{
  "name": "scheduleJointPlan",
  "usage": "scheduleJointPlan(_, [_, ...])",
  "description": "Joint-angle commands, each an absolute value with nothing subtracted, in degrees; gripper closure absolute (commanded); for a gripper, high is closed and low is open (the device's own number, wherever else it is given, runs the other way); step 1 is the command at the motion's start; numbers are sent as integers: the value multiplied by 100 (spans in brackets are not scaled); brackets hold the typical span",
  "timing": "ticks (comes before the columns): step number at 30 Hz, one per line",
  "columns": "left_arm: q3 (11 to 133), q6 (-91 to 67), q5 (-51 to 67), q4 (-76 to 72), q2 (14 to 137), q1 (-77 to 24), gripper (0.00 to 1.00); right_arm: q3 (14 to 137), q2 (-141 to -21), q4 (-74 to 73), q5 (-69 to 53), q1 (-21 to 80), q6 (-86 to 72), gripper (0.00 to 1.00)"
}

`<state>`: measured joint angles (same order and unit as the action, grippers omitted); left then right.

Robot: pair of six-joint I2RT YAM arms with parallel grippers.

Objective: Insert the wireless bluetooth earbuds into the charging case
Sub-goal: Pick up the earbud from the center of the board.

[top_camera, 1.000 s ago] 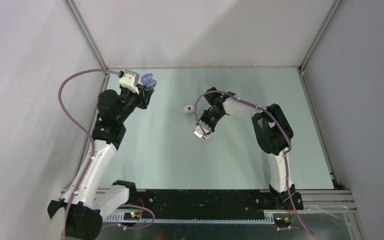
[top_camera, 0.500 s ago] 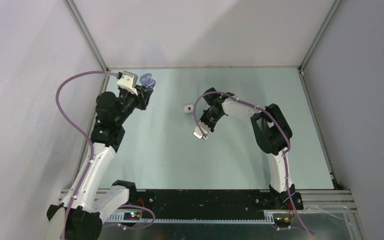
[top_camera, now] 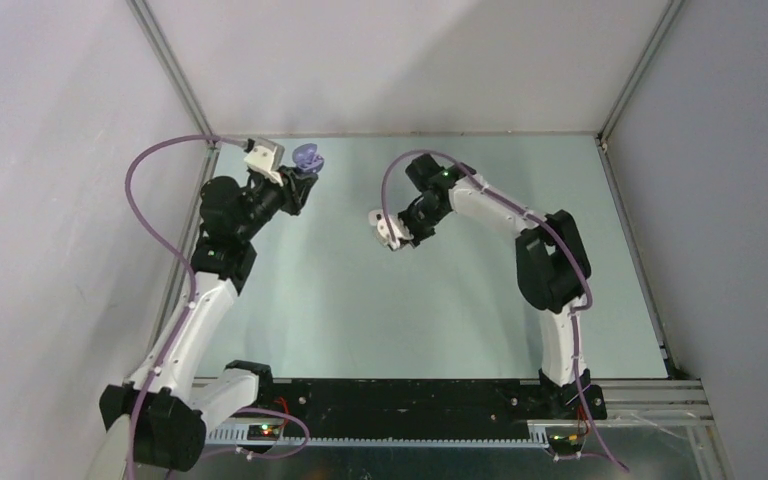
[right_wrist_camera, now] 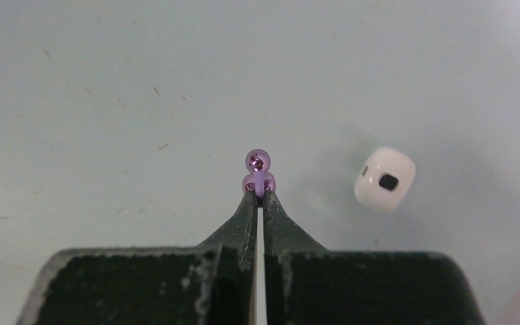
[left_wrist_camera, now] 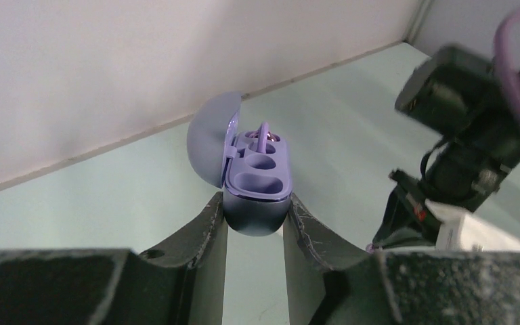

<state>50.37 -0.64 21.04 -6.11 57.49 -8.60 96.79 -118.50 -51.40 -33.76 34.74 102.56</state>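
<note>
Purple earbud [right_wrist_camera: 258, 170] sits pinched at the very tips of our right gripper [right_wrist_camera: 258, 198], jaws closed tight on it. It is held clear of the bench [right_wrist_camera: 108, 101]. White rounded case [right_wrist_camera: 384, 178] lies on the bench just right of those tips, apart from them. Our left gripper [left_wrist_camera: 255, 206] clamps the purple charging case [left_wrist_camera: 261, 186] by its base, lid open and tipped to the gripper's left. We see a second purple earbud [left_wrist_camera: 263, 139] seated in the slot farthest from that gripper.
</note>
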Motion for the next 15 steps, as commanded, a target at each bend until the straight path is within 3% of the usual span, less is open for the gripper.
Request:
scheduleJointPlan(1, [5161,-161,3176,-1366,6215,-867,100,10465,-10998,-6184,-4145,3232,7630,100])
scheduleJointPlan(6, [5429,-61,4219,-1760,6716,-967,100,10762,-10353,-6608,-4612,2876,5885,100])
scheduleJointPlan(9, [5577,-21,4440,-1792,6991,-1028,100,10373,-9825,-6403,-4494,2810,5867,100])
scheduleJointPlan(12, [5716,-18,4554,-1776,7120,-1028,100,9039,-9217,-6008,-3854,2950,7172,100])
scheduleJointPlan(15, [5796,108,4553,-1577,7119,-1033,100,7387,-8274,-5018,-2858,2993,9741,100])
